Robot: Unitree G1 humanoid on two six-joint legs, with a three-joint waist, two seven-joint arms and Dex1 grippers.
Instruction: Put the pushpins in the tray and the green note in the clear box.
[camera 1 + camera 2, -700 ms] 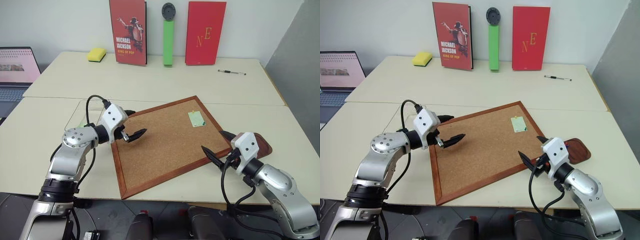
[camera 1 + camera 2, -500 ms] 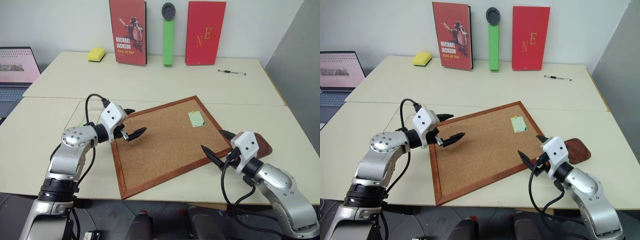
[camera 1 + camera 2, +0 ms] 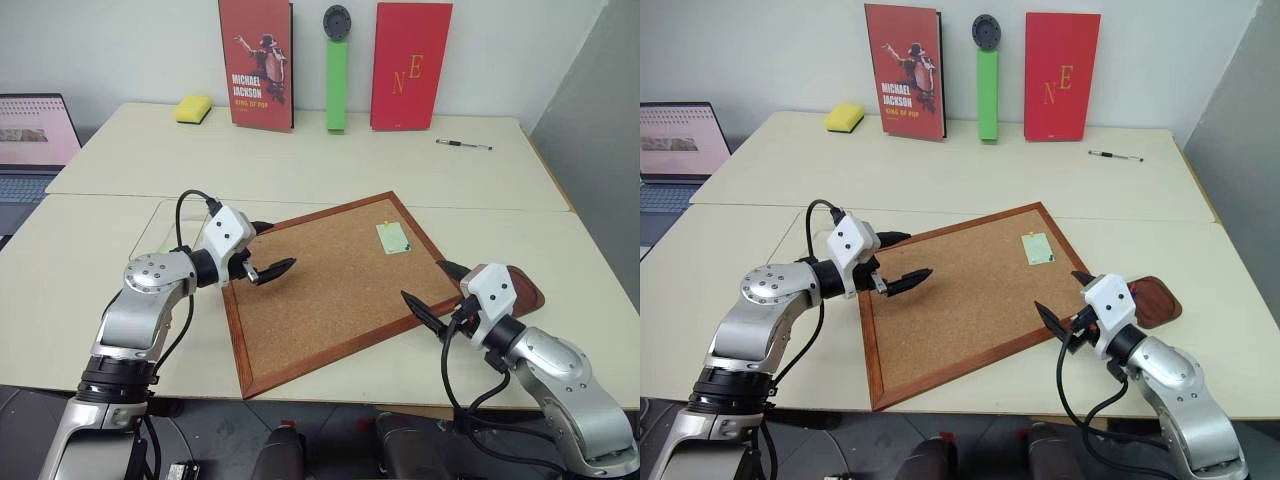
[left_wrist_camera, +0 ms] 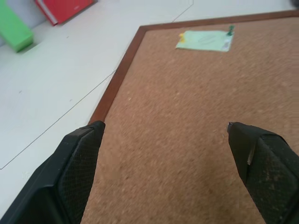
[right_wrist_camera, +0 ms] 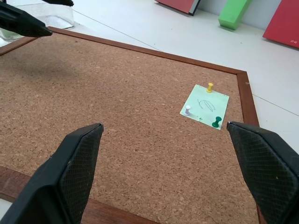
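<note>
change: none, both my arms hold position as before
left gripper (image 3: 262, 250): jaws apart, empty
right gripper (image 3: 432, 291): jaws apart, empty
green note (image 5: 205, 106): pinned to cork board (image 3: 300, 300), pushpins (image 5: 210, 87) untouched

Bright, even indoor light across the whole scene, no glare.

Shadows under the arms lie soft and faint on the table (image 3: 330, 165). The head views are sharp; the left wrist view is slightly soft over the cork board (image 4: 187, 140), whose grain looks crisper in the right wrist view.
</note>
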